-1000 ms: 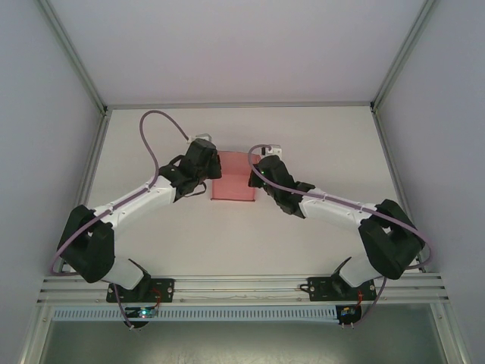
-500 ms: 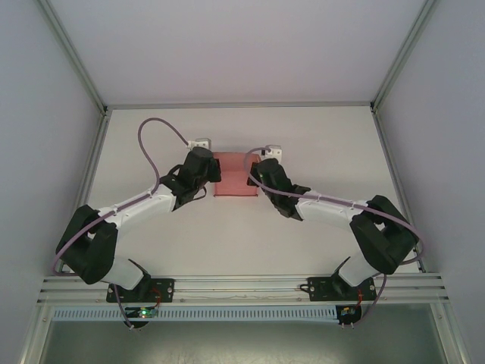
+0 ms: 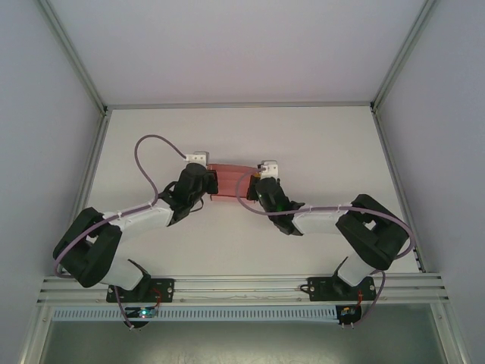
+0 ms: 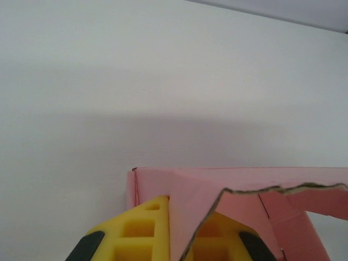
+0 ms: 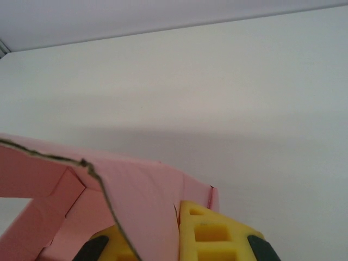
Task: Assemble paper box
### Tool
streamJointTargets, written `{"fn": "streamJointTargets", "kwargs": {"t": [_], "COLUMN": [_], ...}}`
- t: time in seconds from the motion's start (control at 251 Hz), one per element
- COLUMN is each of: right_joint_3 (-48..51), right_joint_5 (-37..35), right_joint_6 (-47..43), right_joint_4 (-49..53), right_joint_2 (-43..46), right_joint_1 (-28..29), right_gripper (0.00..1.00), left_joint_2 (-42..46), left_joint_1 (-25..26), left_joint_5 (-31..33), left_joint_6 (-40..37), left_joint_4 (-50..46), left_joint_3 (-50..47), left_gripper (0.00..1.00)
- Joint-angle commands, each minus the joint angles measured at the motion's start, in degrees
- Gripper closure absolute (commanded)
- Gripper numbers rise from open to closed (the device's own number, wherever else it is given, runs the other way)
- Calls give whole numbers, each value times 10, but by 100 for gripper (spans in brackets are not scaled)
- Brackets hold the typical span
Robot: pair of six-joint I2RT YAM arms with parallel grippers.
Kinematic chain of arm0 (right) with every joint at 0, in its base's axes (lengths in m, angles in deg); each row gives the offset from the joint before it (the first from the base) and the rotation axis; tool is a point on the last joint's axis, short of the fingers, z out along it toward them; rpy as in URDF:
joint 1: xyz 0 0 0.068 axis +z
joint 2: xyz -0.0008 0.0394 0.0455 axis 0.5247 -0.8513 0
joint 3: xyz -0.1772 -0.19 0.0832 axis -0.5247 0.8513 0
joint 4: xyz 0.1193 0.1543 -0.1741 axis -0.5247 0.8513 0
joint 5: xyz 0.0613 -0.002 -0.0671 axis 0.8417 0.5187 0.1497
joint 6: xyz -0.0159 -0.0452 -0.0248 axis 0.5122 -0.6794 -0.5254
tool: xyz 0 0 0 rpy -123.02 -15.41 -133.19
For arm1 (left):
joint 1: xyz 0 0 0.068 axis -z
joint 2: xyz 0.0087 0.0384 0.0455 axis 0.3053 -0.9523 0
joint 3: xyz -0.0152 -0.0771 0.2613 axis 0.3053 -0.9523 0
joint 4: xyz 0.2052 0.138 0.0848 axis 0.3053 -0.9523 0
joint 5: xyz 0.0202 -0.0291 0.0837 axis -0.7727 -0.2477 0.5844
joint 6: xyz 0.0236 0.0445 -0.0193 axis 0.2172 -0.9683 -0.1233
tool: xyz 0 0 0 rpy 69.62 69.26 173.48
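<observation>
Two grippers share one pink paper box (image 3: 229, 182), which is stretched between them. The left gripper (image 3: 210, 182) is pinched tight on the card's left end, with the card sandwiched between its yellow fingers (image 4: 157, 239). The right gripper (image 3: 255, 186) is clamped just as tight on the opposite end.

From above, both ends of the paper box (image 3: 229, 179) lie under the two wrists, so the jaws of the left gripper (image 3: 212, 182) and the right gripper (image 3: 254, 184) are hidden, and the folds of the box are too small to read. In the left wrist view the pink card runs off the right and bottom edges and covers part of the yellow fingers (image 4: 142, 231). In the right wrist view it leaves by the left and bottom edges, also across the fingers (image 5: 209, 236).
</observation>
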Motion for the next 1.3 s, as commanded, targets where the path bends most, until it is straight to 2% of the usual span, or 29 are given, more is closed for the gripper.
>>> {"fn": "streamJointTargets", "kwargs": {"t": [0.0, 0.068, 0.227, 0.411, 0.475, 0.591, 0.702, 0.878, 0.982, 1.054, 1.297], "right_joint_3": [30, 43, 75, 88, 93, 97, 104, 107, 112, 117, 128], "right_joint_5": [-3, -13, -28, -36, -36, -51, -58, -59, -56, -44, -49], "right_joint_6": [-34, -73, -99, -123, -133, -144, -135, -141, -141, -144, -128], "right_joint_4": [-92, -125, -168, -139, -135, -116, -118, -121, -123, -123, -127], "right_joint_2": [-14, -23, -34, -30, -31, -35, -43, -49, -54, -55, -70], "right_joint_1": [36, 48, 62, 72, 76, 84, 84, 90, 91, 93, 103], "right_gripper": [97, 97, 96, 98, 100, 100, 100, 100, 100, 100, 98], "left_joint_2": [0, 1, 27, 85, 112, 171, 234, 323, 346, 341, 253], "left_joint_1": [29, 33, 43, 44, 44, 46, 47, 47, 47, 47, 24], "left_joint_5": [-46, -41, -38, -40, -28, -27, -30, -36, 10, 39, 57], "left_joint_6": [-5, 0, 6, 8, 25, 38, 44, 68, 124, 155, 200], "left_joint_4": [25, 29, 18, -39, -72, -118, -172, -292, -365, -413, -441], "left_joint_3": [-41, -53, -83, -104, -108, -121, -126, -94, -54, -18, 77], "left_gripper": [98, 98, 93, 65, 60, 34, 0, 0, 0, 0, 0]}}
